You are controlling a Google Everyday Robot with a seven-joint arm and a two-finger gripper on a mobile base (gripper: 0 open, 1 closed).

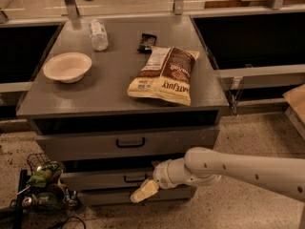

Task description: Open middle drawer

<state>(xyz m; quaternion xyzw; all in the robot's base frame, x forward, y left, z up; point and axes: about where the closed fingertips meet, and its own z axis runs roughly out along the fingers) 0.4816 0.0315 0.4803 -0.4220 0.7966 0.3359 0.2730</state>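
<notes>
The grey cabinet (pixel 119 104) has three stacked drawers. The middle drawer (pixel 95 180) has a low grey front and a small black pull handle (pixel 135 178). It sits under the taller top drawer (pixel 86 147) and above the narrower bottom drawer (pixel 102 197). My gripper (pixel 144 191) is cream-coloured and sits at the end of the white arm (pixel 238 168) that reaches in from the right. It is just below and slightly right of the middle drawer's handle, in front of the seam between the middle and bottom drawers.
On the cabinet top lie a white bowl (pixel 67 67), a chip bag (pixel 164 74), a plastic bottle (pixel 98 34) and a dark snack bar (pixel 147 41). Cables and a green object (pixel 40 182) clutter the floor at the left. Dark counters flank the cabinet.
</notes>
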